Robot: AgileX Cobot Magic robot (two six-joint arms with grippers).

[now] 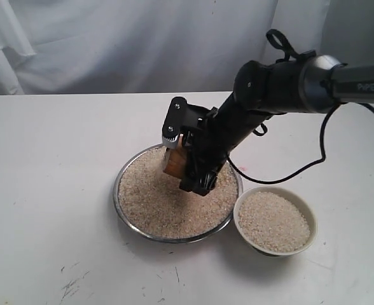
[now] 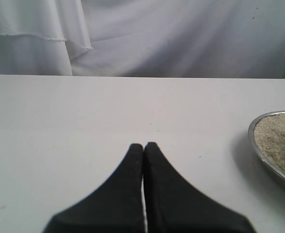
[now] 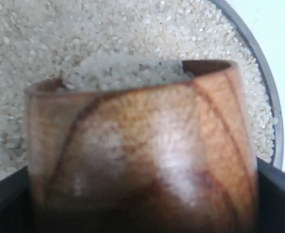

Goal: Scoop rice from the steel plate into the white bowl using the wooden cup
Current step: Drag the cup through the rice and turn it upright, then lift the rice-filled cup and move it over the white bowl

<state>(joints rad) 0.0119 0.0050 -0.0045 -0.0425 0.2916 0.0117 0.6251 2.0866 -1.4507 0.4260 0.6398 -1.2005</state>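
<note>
1. Right wrist view: the right pincer point(image 1: 182, 164) clamps the glossy reddish wooden cup point(image 3: 142, 145), heaped with rice point(image 3: 118, 73), over the steel plate point(image 3: 264, 77).
2. The left pincer point(image 2: 143, 148) is closed, empty.
3. The white bowl point(image 1: 240, 221) sits just beside the plate's rim.

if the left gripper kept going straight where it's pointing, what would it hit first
Nothing nearby, it seems: the shut left gripper points across bare white table toward the white cloth backdrop, though depth is unclear. The shiny round steel plate lies off that line.
</note>
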